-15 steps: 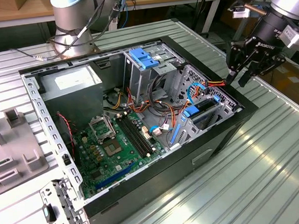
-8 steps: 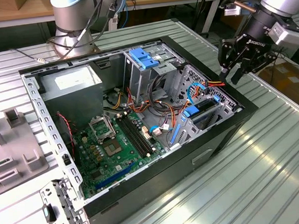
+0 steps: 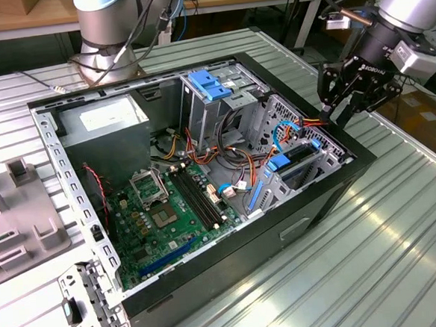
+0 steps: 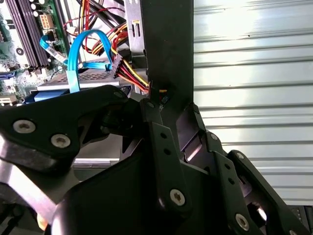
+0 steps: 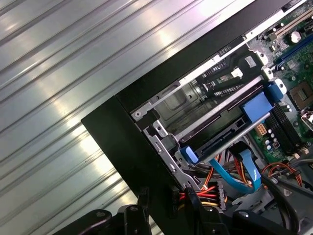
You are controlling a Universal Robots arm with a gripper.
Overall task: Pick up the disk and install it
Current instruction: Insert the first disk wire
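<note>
While your claw [image 3: 346, 103] hangs empty, fingers spread, cables [image 3: 314, 119] crowd just beside it; disk [image 3: 302, 163] sits below in cage.

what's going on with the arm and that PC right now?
The gripper is at the open computer case's wall on the exterior view's right, by the red, yellow and orange wires. In the first wrist view the disk, with its blue side rails, already sits in the drive cage inside the case, a light-blue flat cable running just below it. I can't tell whether the gripper holds anything.
</note>
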